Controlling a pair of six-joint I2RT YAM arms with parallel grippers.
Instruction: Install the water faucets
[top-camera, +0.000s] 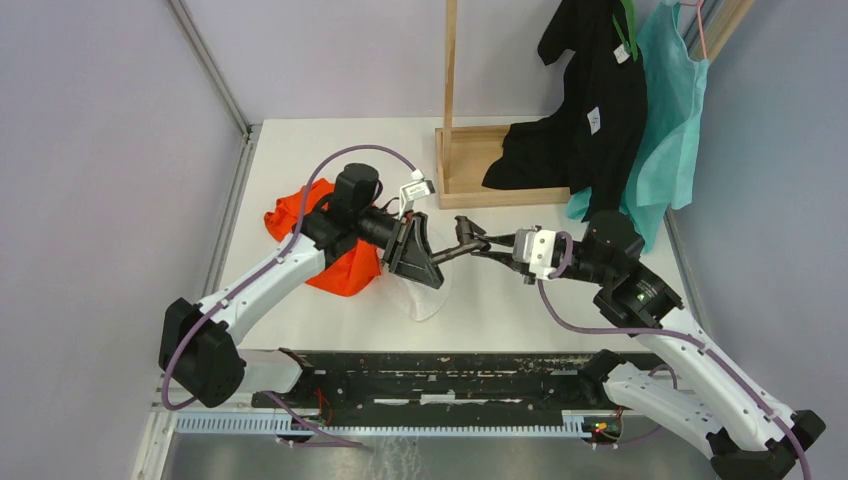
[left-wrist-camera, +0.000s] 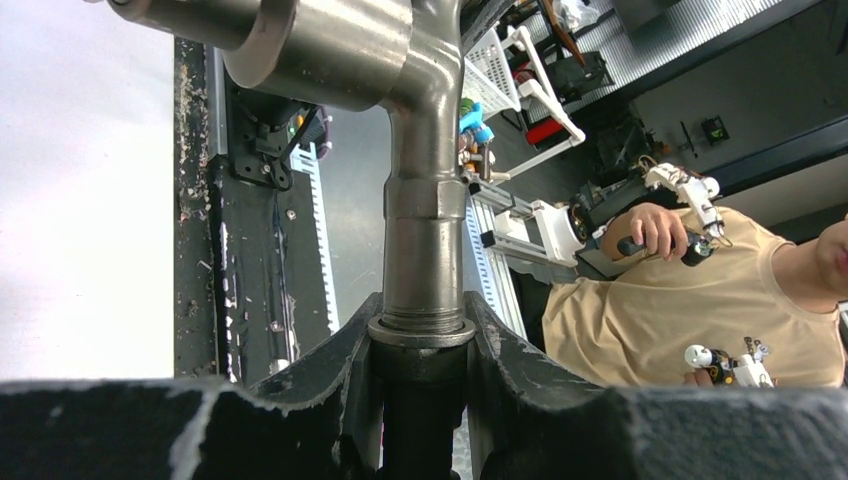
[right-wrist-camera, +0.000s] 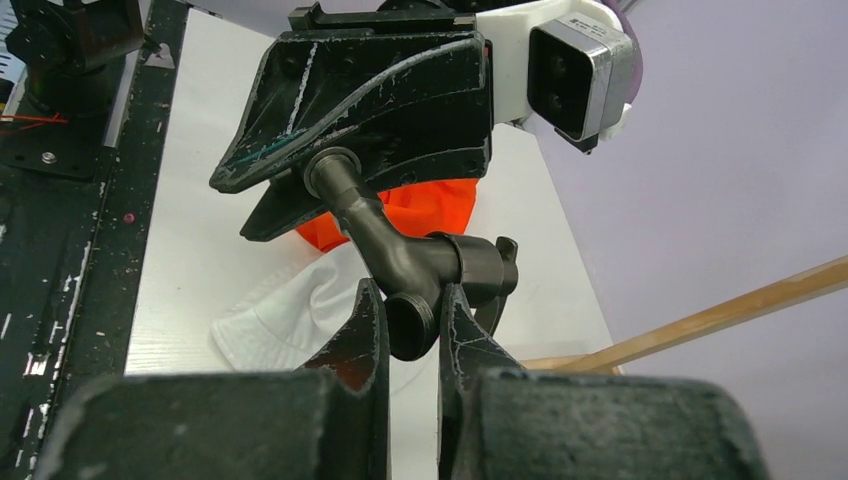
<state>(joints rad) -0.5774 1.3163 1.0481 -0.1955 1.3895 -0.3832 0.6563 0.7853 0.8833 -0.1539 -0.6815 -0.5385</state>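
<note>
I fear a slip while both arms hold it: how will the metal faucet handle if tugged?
The faucet looks like solid grey metal, so probably rigid and heavy for its size. Its smooth round pipe, clamped in the left gripper, might twist or slide in that grip. The right gripper pinches a round port, likely a similarly slippery hold.

- Left arm (top-camera: 265, 275) reaches forward and to the right; the left gripper (left-wrist-camera: 422, 335) is level, with its jaws clamped on the pipe end of the faucet (right-wrist-camera: 400, 250).
- Right arm (top-camera: 720, 385) bends to the left; the right gripper (right-wrist-camera: 410, 325) faces the left gripper, and its jaws are closed against the faucet's body between them.
</note>
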